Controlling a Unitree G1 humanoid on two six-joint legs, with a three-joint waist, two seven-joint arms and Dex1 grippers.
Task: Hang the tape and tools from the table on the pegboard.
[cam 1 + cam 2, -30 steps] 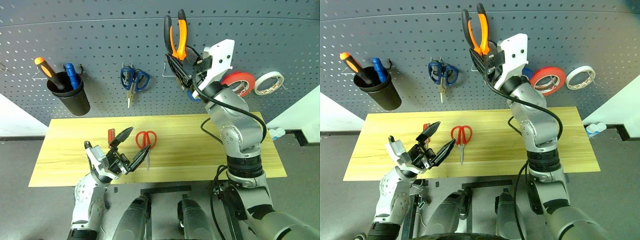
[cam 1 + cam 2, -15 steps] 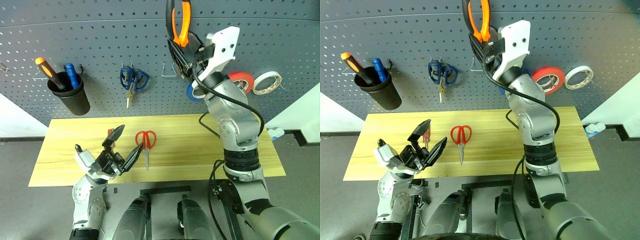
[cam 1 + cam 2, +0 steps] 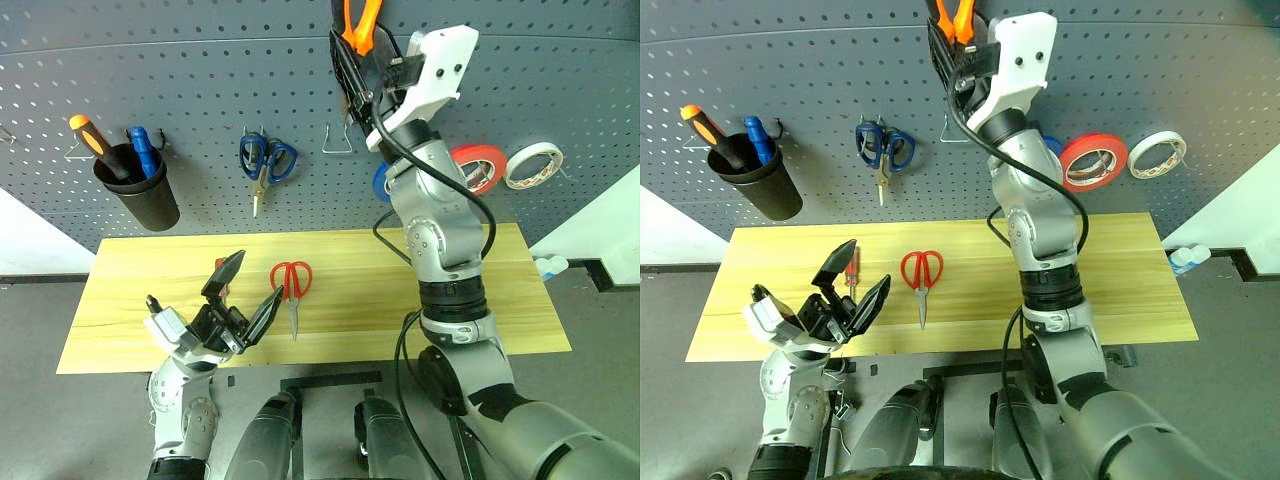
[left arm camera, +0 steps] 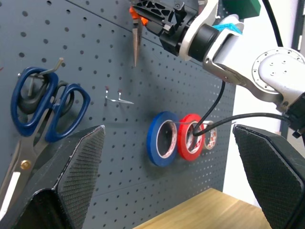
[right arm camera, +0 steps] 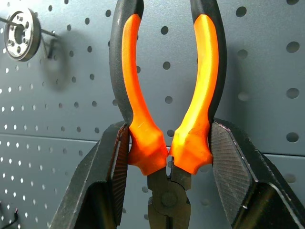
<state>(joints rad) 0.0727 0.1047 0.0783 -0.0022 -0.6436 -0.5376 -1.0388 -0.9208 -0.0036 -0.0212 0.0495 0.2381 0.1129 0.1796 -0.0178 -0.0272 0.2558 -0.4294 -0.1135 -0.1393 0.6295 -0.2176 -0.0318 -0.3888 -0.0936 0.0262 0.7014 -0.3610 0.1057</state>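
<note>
The orange-and-black-handled pliers [image 5: 138,95] are held handles-up against the dark grey pegboard [image 3: 200,90], near its top. My right gripper [image 5: 167,148] is shut on them just above the pivot. The red tape [image 3: 478,167] hangs on the pegboard to the right of that arm. On the light wood table [image 3: 130,300] lie the red-handled scissors [image 3: 291,281] and, left of them, the small red-handled screwdriver [image 3: 852,272]. My left gripper [image 3: 243,293] is open over the table's front left, in front of the screwdriver, holding nothing.
A black cup [image 3: 140,195] with an orange-and-black and a blue screwdriver hangs at the left. Blue scissors [image 3: 266,160], a bare wire hook [image 3: 337,145], a blue roll [image 4: 162,138] and a white roll [image 3: 535,165] are also on the pegboard.
My right arm has lifted the pliers higher up the pegboard, so their handle tops now leave the picture. The left gripper stays open in about the same place.
</note>
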